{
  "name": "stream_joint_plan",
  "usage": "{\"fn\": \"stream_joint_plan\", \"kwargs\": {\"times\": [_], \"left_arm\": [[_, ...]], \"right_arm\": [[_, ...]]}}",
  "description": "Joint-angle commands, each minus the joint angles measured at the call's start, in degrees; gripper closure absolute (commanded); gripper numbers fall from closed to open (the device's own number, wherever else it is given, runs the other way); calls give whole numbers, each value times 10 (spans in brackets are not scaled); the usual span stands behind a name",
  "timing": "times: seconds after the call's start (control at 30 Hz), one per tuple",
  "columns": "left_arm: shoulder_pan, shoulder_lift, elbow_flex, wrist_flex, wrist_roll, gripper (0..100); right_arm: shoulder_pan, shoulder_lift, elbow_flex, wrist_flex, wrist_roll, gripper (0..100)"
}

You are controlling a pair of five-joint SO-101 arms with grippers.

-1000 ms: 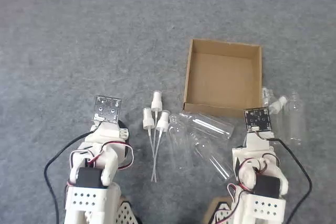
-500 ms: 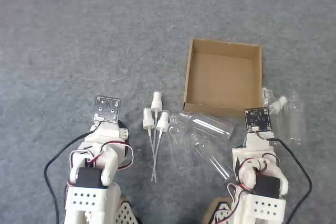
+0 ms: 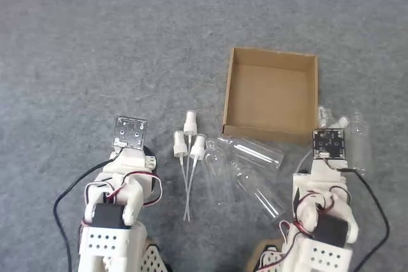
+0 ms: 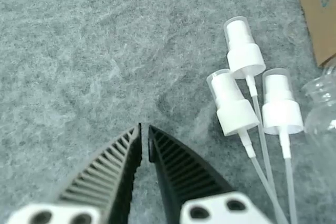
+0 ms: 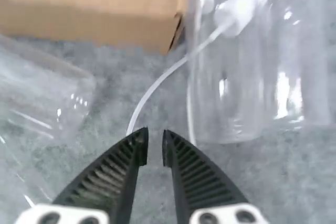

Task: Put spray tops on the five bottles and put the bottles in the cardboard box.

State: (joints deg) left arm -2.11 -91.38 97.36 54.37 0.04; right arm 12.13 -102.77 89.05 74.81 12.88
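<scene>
Right gripper (image 5: 155,135), nearly closed and empty, hangs over the tube of a spray top (image 5: 239,6) beside bottles (image 5: 252,66) right of the empty cardboard box (image 3: 268,133); left gripper (image 4: 145,129), likewise closed on nothing, sits left of three loose tops (image 4: 245,56). Capping seems unstarted: next, open the jaws and grasp a top

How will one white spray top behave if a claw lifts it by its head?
The spray top is small plastic, so probably light. Its tube looks long and thin, so it likely flexes and dangles. Its round cap may roll.

Bottles (image 3: 255,151) close along cardboard box's (image 3: 268,134) near wall
</scene>
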Motion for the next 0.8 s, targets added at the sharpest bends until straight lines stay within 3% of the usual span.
{"fn": "stream_joint_plan", "kwargs": {"times": [0.0, 0.1, 0.2, 0.37, 0.57, 0.77], "left_arm": [[-4, -7, -4, 2, -6, 987], [-4, -7, -4, 2, -6, 987], [-4, -7, -4, 2, -5, 987], [-4, -7, -4, 2, -5, 987], [-4, -7, -5, -13, -11, 987], [-62, -7, -4, -17, -148, 987]], "right_arm": [[9, -13, -65, 0, -2, 973], [9, -13, -84, 0, -2, 963], [17, -13, -95, -2, 17, 890], [77, -13, -79, -93, 84, 788], [133, -12, -84, -206, 91, 857], [120, -5, -97, -222, 121, 864]]}}
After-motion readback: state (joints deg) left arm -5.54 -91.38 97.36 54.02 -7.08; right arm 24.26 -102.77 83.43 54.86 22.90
